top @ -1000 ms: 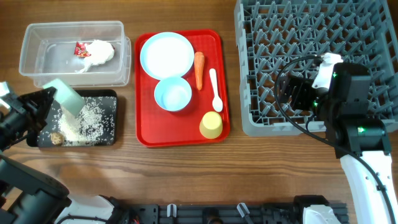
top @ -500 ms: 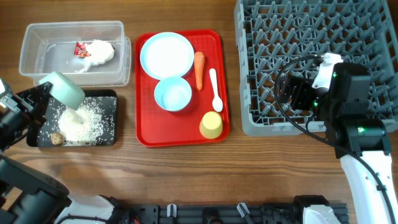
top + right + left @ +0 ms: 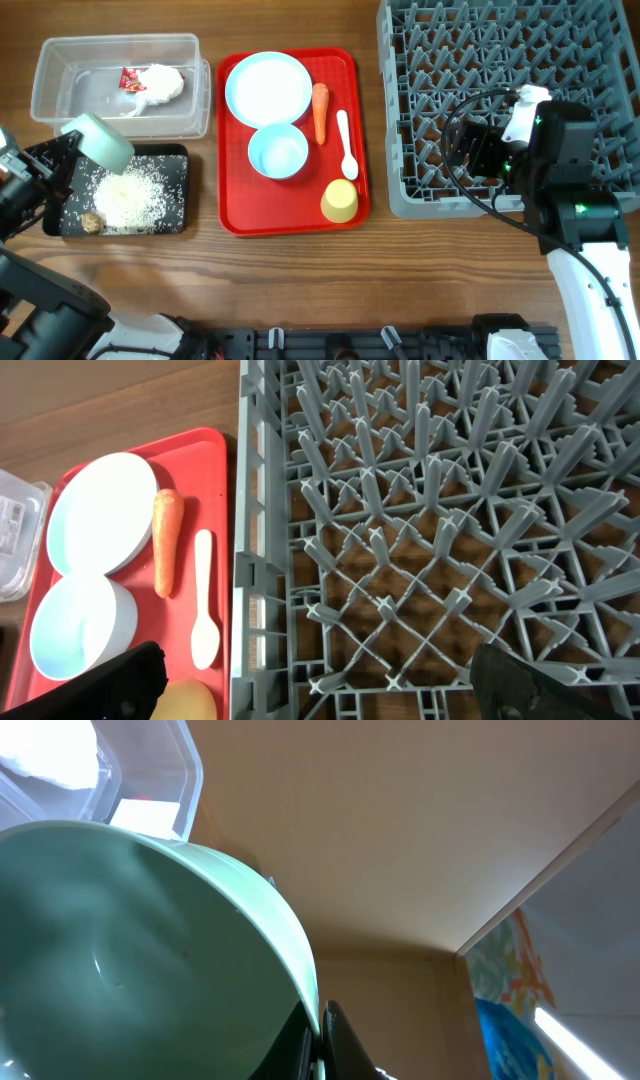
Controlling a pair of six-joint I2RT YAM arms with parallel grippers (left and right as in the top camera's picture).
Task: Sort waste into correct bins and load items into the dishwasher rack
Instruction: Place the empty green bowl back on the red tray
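My left gripper [image 3: 75, 142] is shut on the rim of a pale green bowl [image 3: 100, 140], holding it tipped over the black tray [image 3: 178, 190], where a heap of rice [image 3: 127, 198] and a small brown lump [image 3: 91, 221] lie. In the left wrist view the bowl [image 3: 130, 940] fills the lower left of the frame with the fingers [image 3: 320, 1040] pinching its rim. My right gripper [image 3: 320, 680] is open and empty over the front left of the grey dishwasher rack [image 3: 600, 60]. The red tray [image 3: 235, 215] holds a plate [image 3: 267, 87], a blue bowl [image 3: 277, 152], a carrot [image 3: 320, 110], a white spoon [image 3: 346, 143] and a yellow cup [image 3: 340, 201].
A clear plastic bin [image 3: 60, 105] at the back left holds a crumpled white tissue and a red wrapper [image 3: 133, 80]. The rack [image 3: 430, 510] fills most of the right wrist view, with the red tray [image 3: 215, 445] to its left.
The left gripper has lifted the green bowl up and back toward the black tray's far left corner. The rice now lies in a heap. The right arm has not moved.
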